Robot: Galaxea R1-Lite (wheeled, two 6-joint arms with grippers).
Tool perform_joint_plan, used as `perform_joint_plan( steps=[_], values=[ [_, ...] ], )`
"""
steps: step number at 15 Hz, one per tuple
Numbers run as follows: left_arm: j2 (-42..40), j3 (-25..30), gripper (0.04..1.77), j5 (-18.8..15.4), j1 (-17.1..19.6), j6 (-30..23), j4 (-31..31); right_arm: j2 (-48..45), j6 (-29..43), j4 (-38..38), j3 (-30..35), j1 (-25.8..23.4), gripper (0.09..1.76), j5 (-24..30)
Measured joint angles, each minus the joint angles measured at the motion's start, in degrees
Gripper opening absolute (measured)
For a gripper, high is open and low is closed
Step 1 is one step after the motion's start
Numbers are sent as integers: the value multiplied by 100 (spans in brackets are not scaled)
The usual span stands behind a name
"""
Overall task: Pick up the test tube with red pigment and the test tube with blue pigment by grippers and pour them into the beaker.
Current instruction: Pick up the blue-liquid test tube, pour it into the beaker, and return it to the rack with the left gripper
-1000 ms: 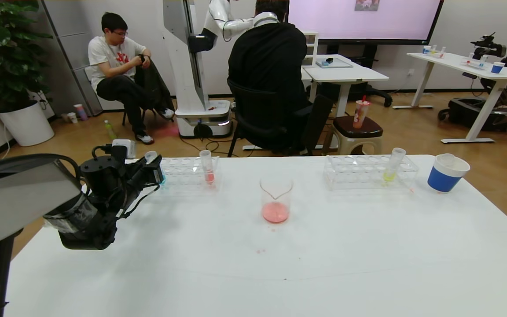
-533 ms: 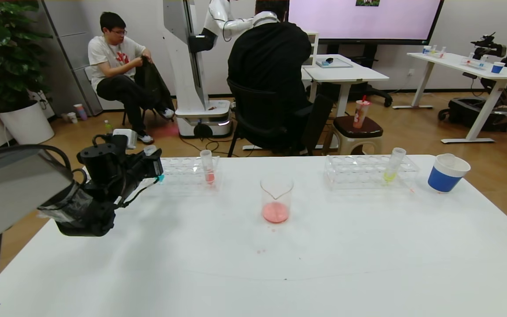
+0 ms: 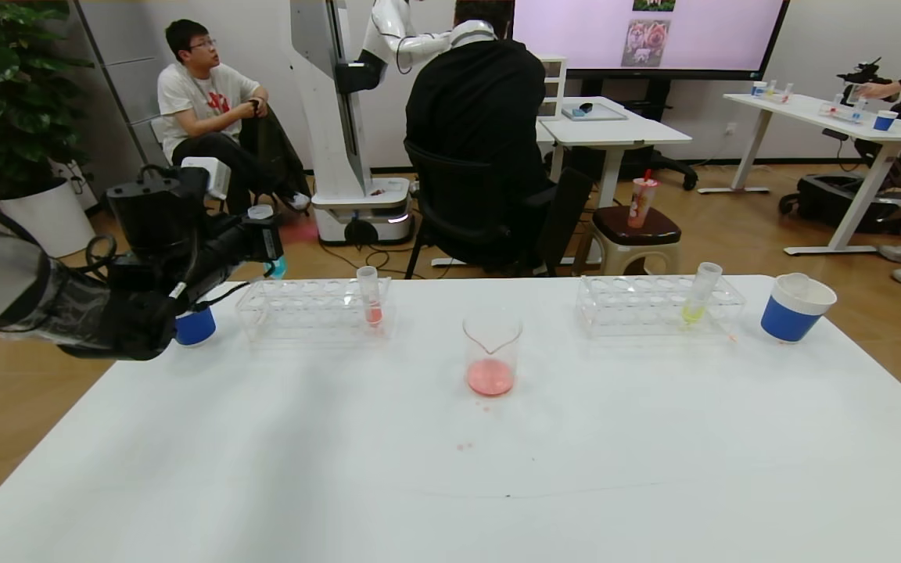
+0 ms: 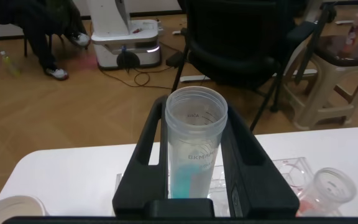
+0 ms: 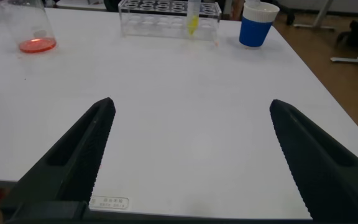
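My left gripper point(image 3: 264, 238) point(image 4: 196, 121) is shut on the test tube with blue pigment point(image 3: 267, 238) point(image 4: 194, 146). It holds the tube upright in the air above the back left edge of the table, clear of the left rack point(image 3: 314, 311). The tube's cyan liquid sits at its bottom. The test tube with red pigment point(image 3: 370, 297) stands upright in that rack. The beaker point(image 3: 490, 352) is at mid table with red liquid in it. My right gripper point(image 5: 191, 104) hangs open over the bare near right of the table, outside the head view.
A second clear rack point(image 3: 658, 306) at the back right holds a yellow-green tube point(image 3: 697, 295). One blue-and-white cup point(image 3: 795, 309) stands at the far right and another point(image 3: 195, 327) under my left arm. People, chairs and another robot are behind the table.
My left arm has risen and drawn back to the left, lifting the blue tube out of the left rack and uncovering the left cup. The right arm has not moved.
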Motion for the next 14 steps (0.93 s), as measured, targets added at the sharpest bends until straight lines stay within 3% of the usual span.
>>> perform_joint_plan(
  steps=[3,8,10,11,14],
  values=[
    [-322,-124,51,-260,-345,6,457,0,0,0,0,0,174,0],
    [-579,-725,51,-1095,-1189,521,870,0,0,0,0,0,174,0],
    [-532,-784,51,-1713,-1571,660,692,0,0,-2,0,0,174,0],
    [-463,-784,51,-1866,-1740,808,491,0,0,0,0,0,174,0],
    [-35,-751,51,-1947,-2194,1390,-375,0,2,0,0,0,174,0]
  ],
)
